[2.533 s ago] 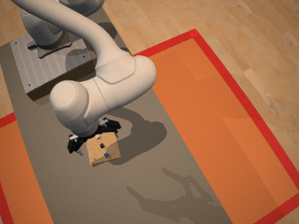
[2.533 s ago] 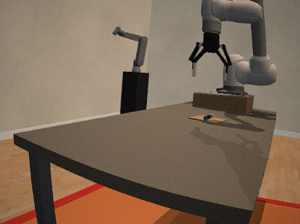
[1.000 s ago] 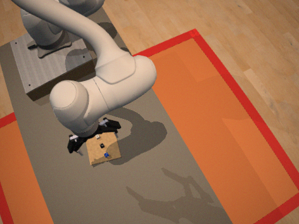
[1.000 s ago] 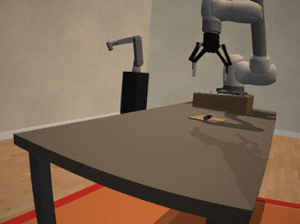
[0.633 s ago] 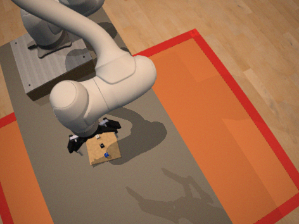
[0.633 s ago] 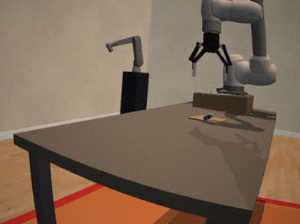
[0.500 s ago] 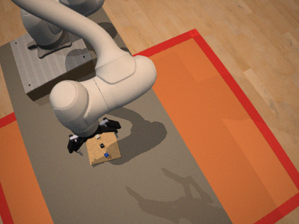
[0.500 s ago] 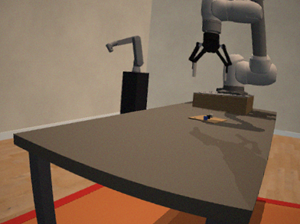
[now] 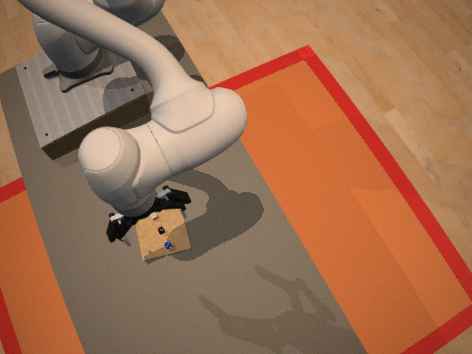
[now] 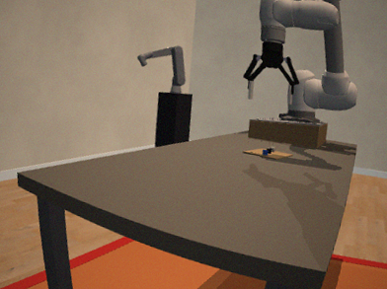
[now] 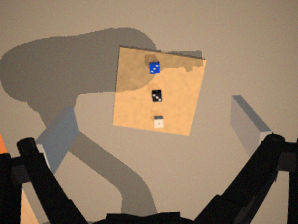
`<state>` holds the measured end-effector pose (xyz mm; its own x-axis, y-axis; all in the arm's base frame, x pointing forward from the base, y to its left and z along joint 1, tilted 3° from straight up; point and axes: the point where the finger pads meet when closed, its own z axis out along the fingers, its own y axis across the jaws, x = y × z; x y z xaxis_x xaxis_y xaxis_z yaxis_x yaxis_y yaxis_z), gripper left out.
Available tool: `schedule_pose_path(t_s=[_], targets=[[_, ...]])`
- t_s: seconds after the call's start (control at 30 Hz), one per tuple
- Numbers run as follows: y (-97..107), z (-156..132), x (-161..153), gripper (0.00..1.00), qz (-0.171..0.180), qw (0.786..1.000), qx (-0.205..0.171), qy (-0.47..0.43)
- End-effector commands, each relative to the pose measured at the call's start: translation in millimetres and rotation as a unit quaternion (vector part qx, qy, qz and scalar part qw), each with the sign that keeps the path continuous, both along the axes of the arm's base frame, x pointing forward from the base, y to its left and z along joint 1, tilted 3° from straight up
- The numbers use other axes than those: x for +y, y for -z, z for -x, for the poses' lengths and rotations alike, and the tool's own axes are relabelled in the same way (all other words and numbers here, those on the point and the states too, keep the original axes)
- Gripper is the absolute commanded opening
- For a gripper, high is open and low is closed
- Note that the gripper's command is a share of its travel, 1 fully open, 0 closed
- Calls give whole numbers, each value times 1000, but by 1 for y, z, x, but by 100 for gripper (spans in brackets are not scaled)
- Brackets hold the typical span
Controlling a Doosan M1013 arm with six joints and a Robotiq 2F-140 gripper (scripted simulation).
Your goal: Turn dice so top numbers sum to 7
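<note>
- Bends the six-joint Doosan M1013 arm (image 9: 185,142) (image 10: 298,12) above the table.
- Points the Robotiq 2F-140 gripper (image 9: 153,219) (image 10: 271,99) (image 11: 152,114) downward, beneath the wrist (image 9: 140,204) (image 10: 273,33).
- Holds both fingers (image 9: 118,230) (image 10: 251,90) spread wide, well apart.

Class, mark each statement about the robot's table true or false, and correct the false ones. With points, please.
1. Three dice rest on the mat (image 9: 179,220) (image 10: 281,155) (image 11: 135,107). True.
2. The blue die (image 9: 168,245) (image 10: 265,152) (image 11: 154,67) sits between the other two. False: the black die (image 9: 161,230) (image 11: 156,95) is in the middle.
3. The gripper (image 9: 150,217) (image 10: 271,94) (image 11: 152,114) is open. True.
4. The gripper's fingers touch the white die (image 9: 154,216) (image 11: 158,122). False: they hang above the table, apart from it.
5. The white die lies off the mat. False: it is on the mat.
</note>
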<state>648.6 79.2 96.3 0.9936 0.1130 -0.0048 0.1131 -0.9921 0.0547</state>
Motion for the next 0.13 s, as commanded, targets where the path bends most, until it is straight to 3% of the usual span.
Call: schedule_pose_path(t_s=[0.0,0.1], targets=[[0,0,0,100,0,1000,0,0],[0,0,0,100,0,1000,0,0]])
